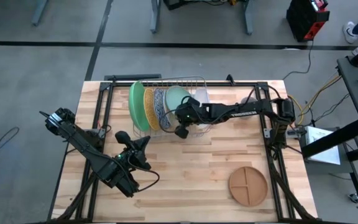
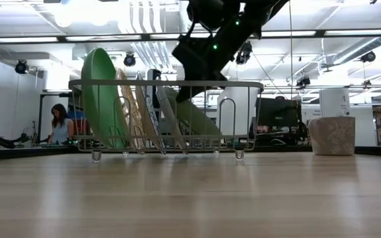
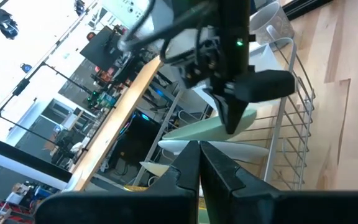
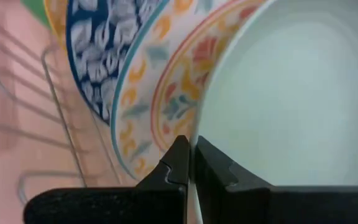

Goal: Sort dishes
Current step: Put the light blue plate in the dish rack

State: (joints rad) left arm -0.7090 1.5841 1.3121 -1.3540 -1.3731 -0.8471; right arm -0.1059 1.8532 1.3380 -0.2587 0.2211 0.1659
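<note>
A wire dish rack (image 1: 166, 106) stands at the table's far middle. In it, on edge, stand a green plate (image 1: 134, 106), a gold speckled plate (image 1: 148, 106), a floral plate (image 4: 160, 93) and a pale teal plate (image 4: 291, 99). My right gripper (image 4: 191, 163) is over the rack, shut on the teal plate. A brown divided plate (image 1: 248, 185) lies flat at the near right. My left gripper (image 3: 199, 163) hovers shut near the table's middle left (image 1: 132, 143), with nothing in it. My right gripper pinches the pale teal plate's upper rim (image 4: 199, 186), one finger on each face. The fingers (image 2: 192, 82) come down from above. The plate (image 2: 194, 119) leans tilted in the rack, its lower edge down among the wires.
A small grey mug (image 2: 333, 135) shows to the rack's right in the low view. Bare wood lies between the rack and the brown plate. A person sits far off in the room behind (image 2: 59, 122).
</note>
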